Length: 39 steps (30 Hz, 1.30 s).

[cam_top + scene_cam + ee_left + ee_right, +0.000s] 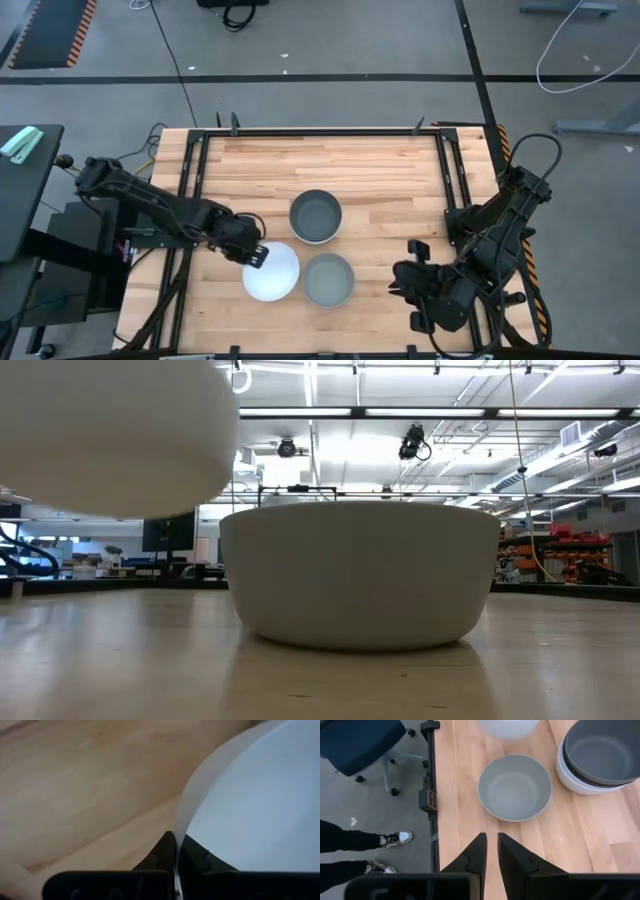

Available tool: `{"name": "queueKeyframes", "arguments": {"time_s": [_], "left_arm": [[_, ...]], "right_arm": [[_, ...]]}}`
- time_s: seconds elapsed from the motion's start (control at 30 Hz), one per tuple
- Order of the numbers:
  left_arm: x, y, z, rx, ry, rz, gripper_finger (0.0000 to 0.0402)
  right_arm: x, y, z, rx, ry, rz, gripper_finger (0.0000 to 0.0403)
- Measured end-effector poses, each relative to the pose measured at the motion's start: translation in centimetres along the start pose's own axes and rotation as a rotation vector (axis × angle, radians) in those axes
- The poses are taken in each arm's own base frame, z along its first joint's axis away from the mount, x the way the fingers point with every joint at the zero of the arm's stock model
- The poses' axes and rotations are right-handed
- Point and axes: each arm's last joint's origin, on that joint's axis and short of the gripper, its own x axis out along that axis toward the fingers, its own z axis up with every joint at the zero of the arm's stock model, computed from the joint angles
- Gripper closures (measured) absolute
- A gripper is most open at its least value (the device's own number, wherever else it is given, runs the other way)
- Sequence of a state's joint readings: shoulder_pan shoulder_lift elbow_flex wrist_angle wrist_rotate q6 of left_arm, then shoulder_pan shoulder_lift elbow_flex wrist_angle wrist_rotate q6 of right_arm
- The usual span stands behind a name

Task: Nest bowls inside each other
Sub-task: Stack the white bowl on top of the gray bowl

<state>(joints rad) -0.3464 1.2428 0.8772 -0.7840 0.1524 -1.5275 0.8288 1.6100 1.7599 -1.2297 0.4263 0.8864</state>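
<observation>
My left gripper (258, 256) is shut on a white bowl (272, 272), which hangs in the air near the table's near edge. In the low view this white bowl (100, 430) floats at upper left. Right beside it a mid grey bowl (328, 279) stands on its base on the table. Farther back is a stack (316, 216): a dark grey bowl (605, 747) nested in a white bowl (580, 782), with a black rim between them. My right gripper (491, 840) waits narrowly open to the right of the mid grey bowl (515, 787), touching nothing. My left gripper pinches the white bowl's rim (176, 827) on the side toward the table's left, one finger inside the bowl and one outside. The fingers come from the left, slanting down. The bowl is lifted clear of the table, mouth up.
Black rails run along the wooden table's edges (190, 200). In the right wrist view a person's legs and shoes (385, 840) and a blue chair (365, 740) stand on the floor beyond the near edge. Bare wood lies on the far half of the table (320, 160).
</observation>
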Motion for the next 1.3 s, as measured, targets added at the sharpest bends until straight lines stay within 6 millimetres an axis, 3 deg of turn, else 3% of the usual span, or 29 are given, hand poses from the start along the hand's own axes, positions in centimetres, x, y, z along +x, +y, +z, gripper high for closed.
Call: {"name": "queueKeyframes", "arguments": {"time_s": [0.23, 0.47, 0.67, 0.87, 1.13, 1.3], "left_arm": [[-2.7, -1.2, 1.4, 0.006, -0.098, -0.193, 0.0393], [-7.2, -3.4, 4.2, 0.091, -0.279, -0.308, 0.0393], [-10.0, -3.2, 6.9, 0.057, -0.363, -0.229, 0.0393], [-10.3, -4.6, 9.8, 0.086, -0.388, -0.131, 0.0393], [-8.4, -6.0, 13.0, 0.115, -0.255, 0.153, 0.0393], [-7.3, -7.3, 14.4, 0.156, -0.224, 0.163, 0.0393]], "right_arm": [[0.0, -0.1, 0.0, -0.014, -0.015, -0.017, 0.0351], [0.0, -0.1, 0.1, -0.017, -0.021, -0.022, 0.0351], [0.0, -0.1, 0.1, -0.016, -0.022, -0.022, 0.0351], [0.1, -0.2, 0.2, -0.011, -0.029, -0.03, 0.0351], [0.0, -0.3, -0.1, 0.05, -0.017, -0.044, 0.0351], [0.0, -0.4, -0.2, 0.061, -0.007, -0.054, 0.0351]]}}
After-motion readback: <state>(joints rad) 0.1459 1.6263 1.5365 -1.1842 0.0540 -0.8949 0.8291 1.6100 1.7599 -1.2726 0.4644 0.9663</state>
